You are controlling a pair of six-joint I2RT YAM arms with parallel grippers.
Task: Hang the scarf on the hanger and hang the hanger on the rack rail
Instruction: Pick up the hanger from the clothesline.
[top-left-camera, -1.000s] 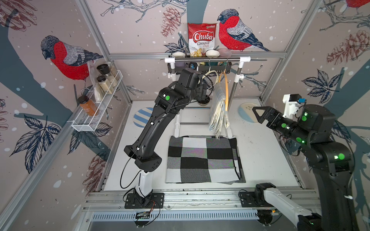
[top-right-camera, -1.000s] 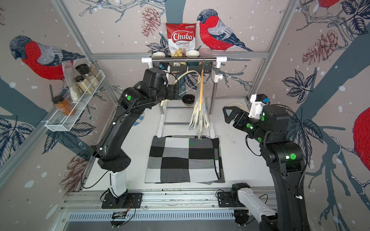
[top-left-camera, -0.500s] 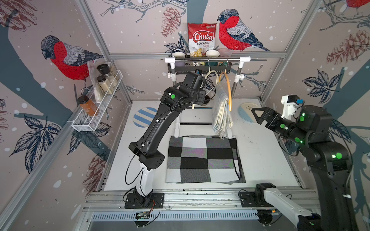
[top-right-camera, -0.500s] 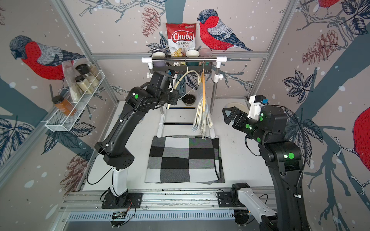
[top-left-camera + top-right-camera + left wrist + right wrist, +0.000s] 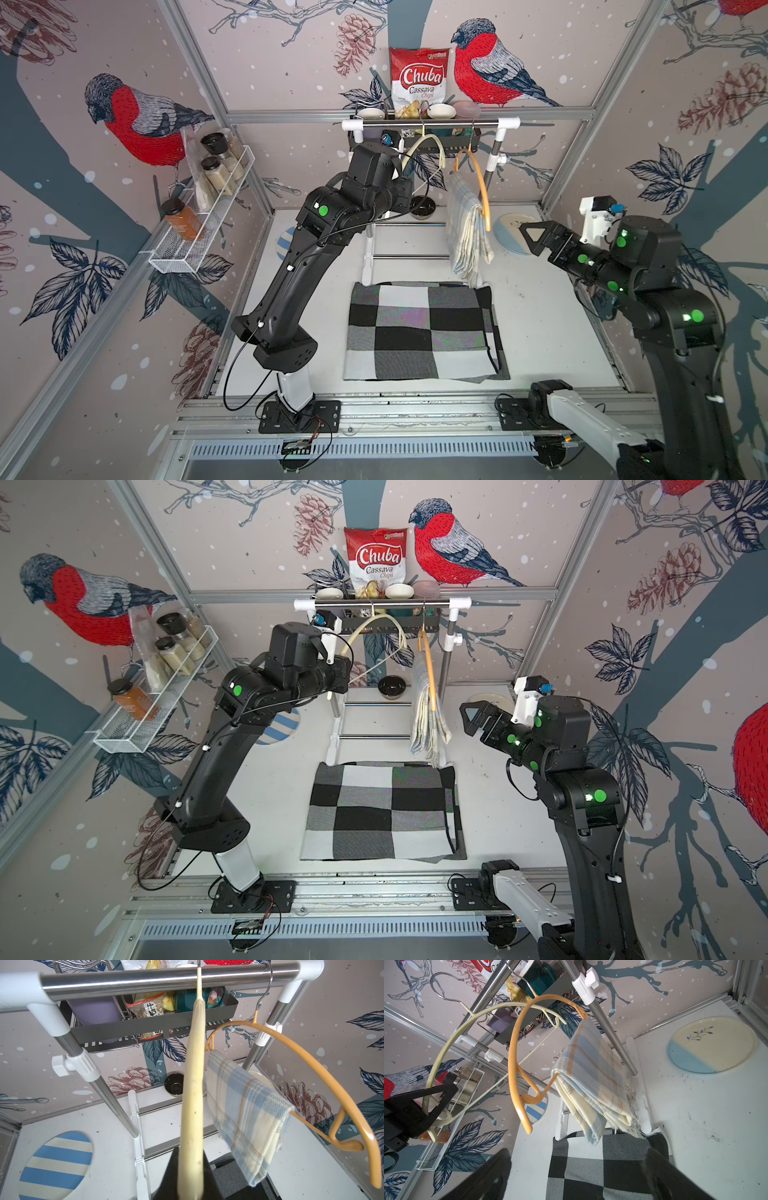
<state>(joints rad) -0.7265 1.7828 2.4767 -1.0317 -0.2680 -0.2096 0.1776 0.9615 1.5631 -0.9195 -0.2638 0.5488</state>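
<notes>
white table (image 5: 540,332) carried a checked scarf (image 5: 419,328) at centre, striped plate (image 5: 282,731) at ten, black bowl (image 5: 423,207) at twelve, blue-cream plate (image 5: 509,235) at two.

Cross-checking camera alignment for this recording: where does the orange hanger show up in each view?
In a top view: orange hanger hangs edge-on from the steel rail, near its right post.
In a top view: same spot, edge-on.
Left wrist: wide arc beyond the cream hanger.
Right wrist: arc crossing the cream hanger.
Shared landmark: pale plaid cloth draped over its bar, in all four.
</notes>
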